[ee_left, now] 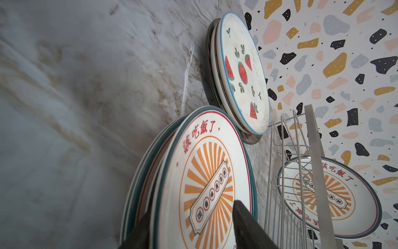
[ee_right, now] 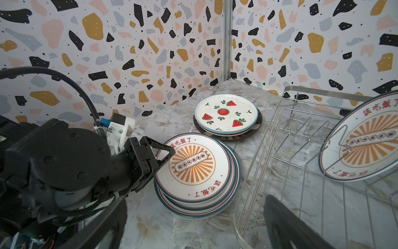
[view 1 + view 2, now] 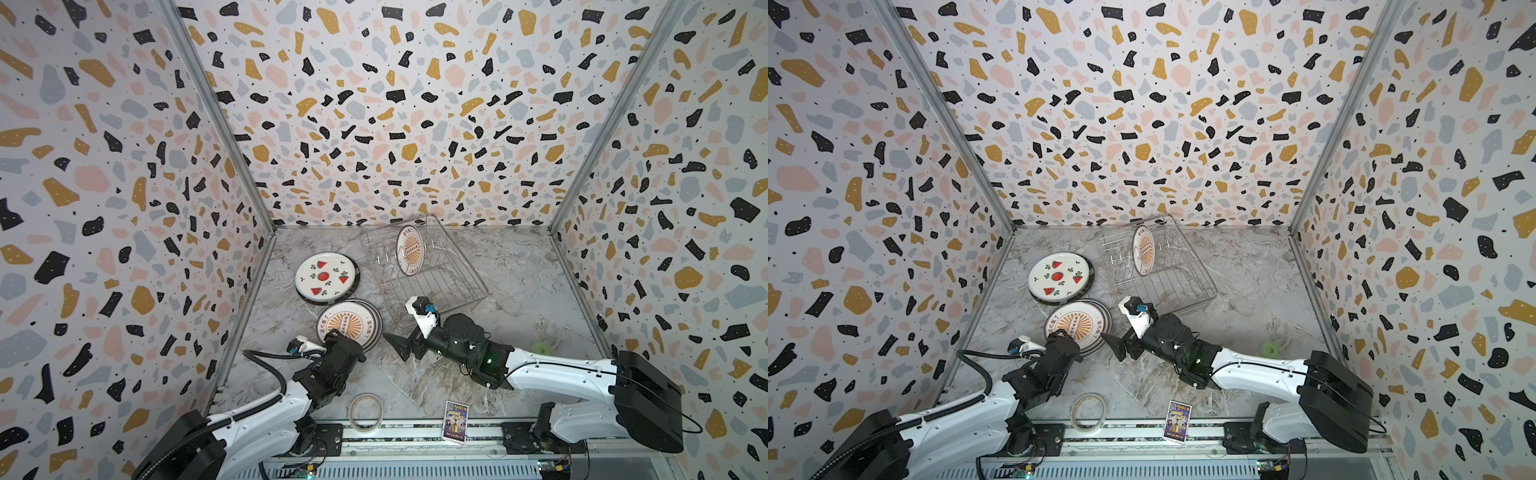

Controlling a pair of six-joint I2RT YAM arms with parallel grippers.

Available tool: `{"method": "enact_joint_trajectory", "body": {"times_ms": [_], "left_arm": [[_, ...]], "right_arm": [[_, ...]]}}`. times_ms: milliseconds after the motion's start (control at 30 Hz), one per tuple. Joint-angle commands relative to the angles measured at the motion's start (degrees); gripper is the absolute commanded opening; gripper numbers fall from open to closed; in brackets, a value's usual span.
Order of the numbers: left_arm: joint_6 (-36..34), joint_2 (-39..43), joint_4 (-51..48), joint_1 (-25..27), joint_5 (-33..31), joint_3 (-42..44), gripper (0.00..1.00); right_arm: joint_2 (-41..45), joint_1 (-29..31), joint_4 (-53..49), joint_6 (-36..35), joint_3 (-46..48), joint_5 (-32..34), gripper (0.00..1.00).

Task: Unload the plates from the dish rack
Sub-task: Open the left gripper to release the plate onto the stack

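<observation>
Plate in rack: one sunburst plate (image 3: 409, 250) stands on edge, slightly tilted, between the prongs at the far end of the dish rack (image 3: 446, 286). It is the only plate there.
Rack: it sits angled on the marble table (image 3: 519, 282), with its far corner close to the back wall (image 3: 395, 124).
Unloaded plates: two stacks lie flat to the left of the rack.
Sunburst stack (image 2: 196, 170): the nearer one. About three green-rimmed plates are countable, slightly fanned.
Watermelon stack (image 2: 226, 112): farther back and near the left wall (image 3: 124, 249), just beside the sunburst stack. It shows two pale plates on one dark plate.
Left arm (image 3: 266, 411): it reaches forward from the near left, with the wrist bent down to the near edge of the sunburst stack.
Left gripper (image 2: 167, 157): the jaws are apart with the top plate's rim between them. One finger lies over the plate's face. I cannot tell whether they are squeezing it.
Right arm (image 3: 552, 365): it stretches low from the right toward the middle.
Right gripper (image 3: 405, 347): the jaws are spread wide with nothing between them. It is over bare marble between the sunburst stack and the rack's near corner.
Open room: bare marble lies right of the rack and in front of it.
Other items: one green ring (image 3: 542, 347) lies just behind the right arm's forearm. One tape ring (image 3: 365, 411) and one printed card (image 3: 456, 419) sit at the front edge.
</observation>
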State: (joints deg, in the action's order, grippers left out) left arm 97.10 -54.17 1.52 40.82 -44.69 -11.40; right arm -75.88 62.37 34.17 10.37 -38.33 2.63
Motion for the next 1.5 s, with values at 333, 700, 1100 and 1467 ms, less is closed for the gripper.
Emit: {"method": "enact_joint_trajectory", "body": {"times_ms": [333,700,1100,1467], "left_arm": [[-0.2,-4.5,-2.0,-0.4,-4.6,-2.1,0.48],[-1.7,1.7,-4.4,-0.4,-6.6,-0.5,0.5],[-3.0,-0.2,-6.4,-0.4,-2.9,-1.7,0.45],[-3.4,4.9,-6.6,-0.4,-5.0,0.5,0.68]], "right_arm": [[-0.8,0.2,0.9,-0.5,-0.5,1.7,0.99],[-1.6,0.1,1.3,-0.5,-0.6,2.6,0.99],[-2.0,0.1,1.4,-0.5,-0.8,3.2,0.99],[-2.1,0.1,1.6,-0.4,-0.7,3.2,0.99]]}}
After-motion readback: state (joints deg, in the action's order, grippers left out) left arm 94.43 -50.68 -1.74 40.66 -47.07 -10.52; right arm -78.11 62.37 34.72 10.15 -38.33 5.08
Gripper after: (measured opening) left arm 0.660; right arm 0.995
